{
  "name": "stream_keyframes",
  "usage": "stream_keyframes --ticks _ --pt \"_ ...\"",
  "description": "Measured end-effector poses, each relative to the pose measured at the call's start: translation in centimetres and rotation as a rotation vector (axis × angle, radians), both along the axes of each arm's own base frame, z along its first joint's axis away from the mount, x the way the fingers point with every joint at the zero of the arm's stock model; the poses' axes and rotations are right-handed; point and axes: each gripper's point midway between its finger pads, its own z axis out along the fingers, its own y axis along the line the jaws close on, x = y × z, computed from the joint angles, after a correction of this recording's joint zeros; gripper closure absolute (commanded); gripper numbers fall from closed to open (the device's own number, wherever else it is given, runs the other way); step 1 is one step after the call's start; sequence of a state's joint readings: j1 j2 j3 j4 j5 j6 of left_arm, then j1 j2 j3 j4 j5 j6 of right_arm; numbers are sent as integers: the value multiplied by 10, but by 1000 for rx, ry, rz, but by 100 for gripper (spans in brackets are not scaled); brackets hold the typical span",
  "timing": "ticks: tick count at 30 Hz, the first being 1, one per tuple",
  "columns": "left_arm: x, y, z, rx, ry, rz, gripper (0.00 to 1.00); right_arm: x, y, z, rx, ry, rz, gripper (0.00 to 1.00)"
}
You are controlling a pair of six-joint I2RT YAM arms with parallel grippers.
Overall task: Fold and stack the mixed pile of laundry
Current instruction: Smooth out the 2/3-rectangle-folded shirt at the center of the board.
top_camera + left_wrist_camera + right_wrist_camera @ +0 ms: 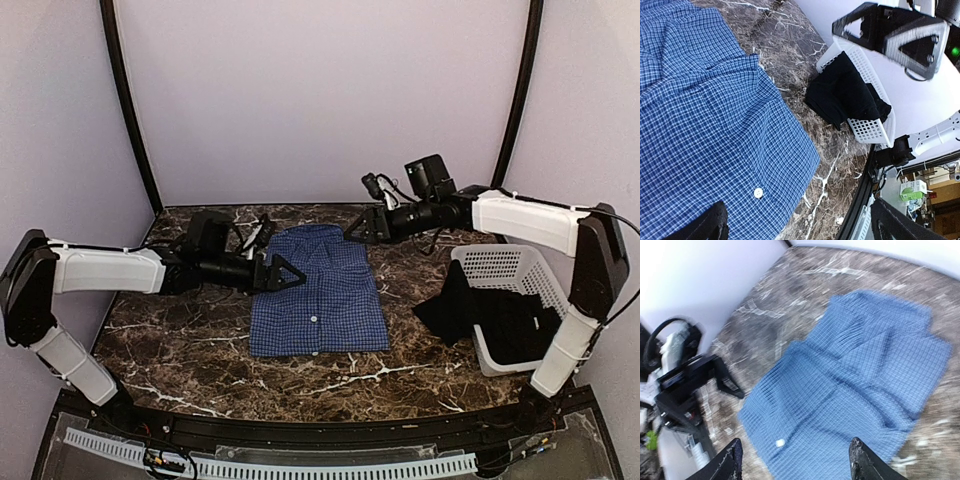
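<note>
The blue-and-white checked shirt (318, 290) lies flat in the middle of the bench (200, 350), folded to a rough rectangle. Its collar end is toward the far wall and its front faces up, with a white button showing on the lower part. The cloth is fairly smooth, with a few soft creases near the collar. The black garment (490, 312) is off to the right, apart from the shirt with a strip of bare marble between them. Part of it sits bunched inside the white perforated basket (505, 262), and part spills over the basket's left rim onto the bench.

My left tool (283, 273) is at the shirt's left edge, about level with its upper half. Its fingers are spread wide with nothing between them, and my wrist view looks past them across the shirt toward the basket. The fingers do not touch the cloth.

My right tool (358, 226) is near the shirt's far right corner, beside the collar and raised off the fabric. Its fingers stand well apart and grip nothing, and most of the shirt shows below and between them in my wrist view, which is blurred.

Both arms reach in from the sides, with the shirt between them. The basket is on the right side of the bench, beside my right arm.
</note>
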State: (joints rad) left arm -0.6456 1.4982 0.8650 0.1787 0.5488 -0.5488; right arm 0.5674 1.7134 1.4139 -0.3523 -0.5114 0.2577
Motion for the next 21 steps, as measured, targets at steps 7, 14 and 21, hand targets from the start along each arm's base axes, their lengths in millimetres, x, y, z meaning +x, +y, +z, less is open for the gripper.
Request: stream_keyframes --ticks 7,14,21 --pt "4 -20 -51 -42 155 -41 1 -63 43 -100 99 354 164 34" --pt "13 4 -105 -72 279 29 1 -77 31 -172 128 545 164 37" --pt "6 19 -106 -124 257 46 1 -79 15 -180 177 521 157 40"
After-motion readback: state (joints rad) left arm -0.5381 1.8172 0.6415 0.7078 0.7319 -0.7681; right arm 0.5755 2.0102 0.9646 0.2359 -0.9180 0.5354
